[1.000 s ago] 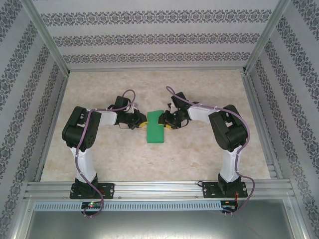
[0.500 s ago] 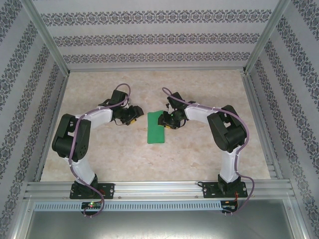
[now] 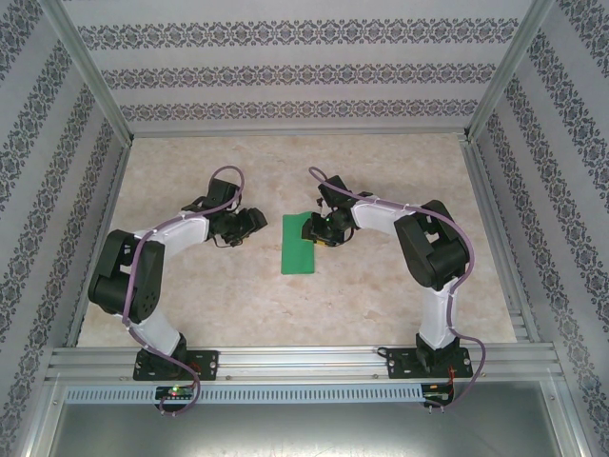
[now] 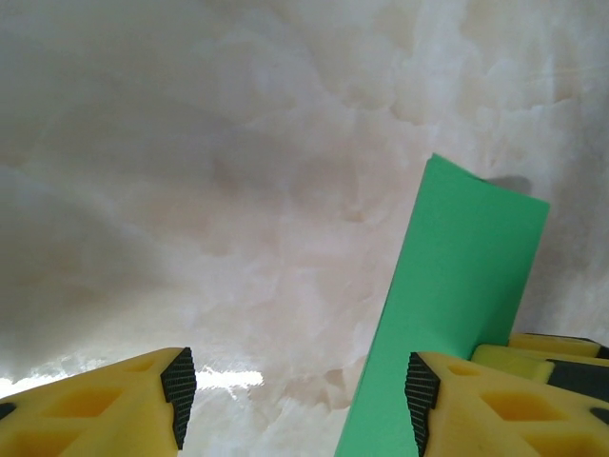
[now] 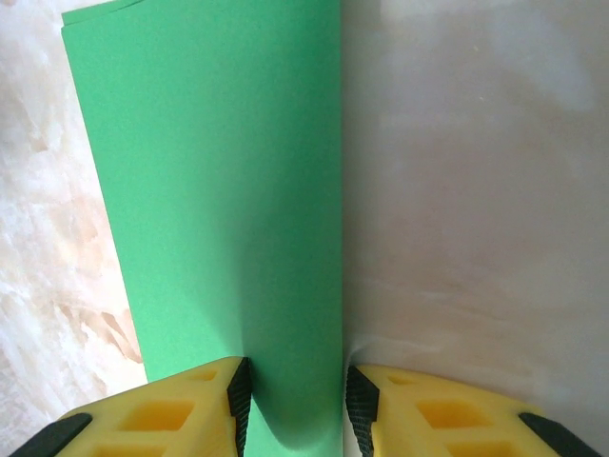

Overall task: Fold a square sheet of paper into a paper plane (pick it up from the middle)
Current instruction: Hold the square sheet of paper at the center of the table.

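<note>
**First fold down, nose folds next**

The green paper (image 3: 299,246) lies centre frame as a folded, still bulging, narrow strip on the marbled table (image 3: 381,295). The right gripper (image 3: 324,229) stands part-open over its upper right corner, seemingly pinning it. The left gripper (image 3: 249,221), spread and empty, hovers just left. Next, I'd guess, a corner needs lifting and creasing.

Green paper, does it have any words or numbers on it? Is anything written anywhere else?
No text can be read anywhere.
The green paper: plain, no words or numbers.
The wallpaper: flower patterns, no letters.
The small boards at the arm bases: too small to read.
</note>
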You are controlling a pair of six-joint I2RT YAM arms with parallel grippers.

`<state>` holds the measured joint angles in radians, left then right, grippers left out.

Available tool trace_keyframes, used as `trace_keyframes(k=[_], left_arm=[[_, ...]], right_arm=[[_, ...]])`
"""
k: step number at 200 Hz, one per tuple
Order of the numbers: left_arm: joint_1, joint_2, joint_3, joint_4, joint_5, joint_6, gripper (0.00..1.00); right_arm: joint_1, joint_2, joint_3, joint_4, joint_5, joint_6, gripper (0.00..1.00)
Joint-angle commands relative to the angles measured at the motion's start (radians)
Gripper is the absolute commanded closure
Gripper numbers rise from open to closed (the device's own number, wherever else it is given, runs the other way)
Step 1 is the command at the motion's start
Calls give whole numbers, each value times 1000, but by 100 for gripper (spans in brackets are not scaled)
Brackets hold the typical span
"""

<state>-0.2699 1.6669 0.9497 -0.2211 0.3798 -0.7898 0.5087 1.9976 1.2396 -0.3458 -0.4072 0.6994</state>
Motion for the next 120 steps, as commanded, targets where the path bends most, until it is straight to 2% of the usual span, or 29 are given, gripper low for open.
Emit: trace_keyframes(k=[1, 73, 120], left_arm=[[-22, 2, -6, 22, -13, -3, 37], [-43, 39, 6, 39, -12, -4, 36], [-58, 63, 11, 88, 69, 9, 39]], right_arm=[[3, 139, -51, -84, 181, 9, 62], [8, 185, -21, -125, 190, 4, 61], [11, 193, -11, -150, 202, -20, 61]])
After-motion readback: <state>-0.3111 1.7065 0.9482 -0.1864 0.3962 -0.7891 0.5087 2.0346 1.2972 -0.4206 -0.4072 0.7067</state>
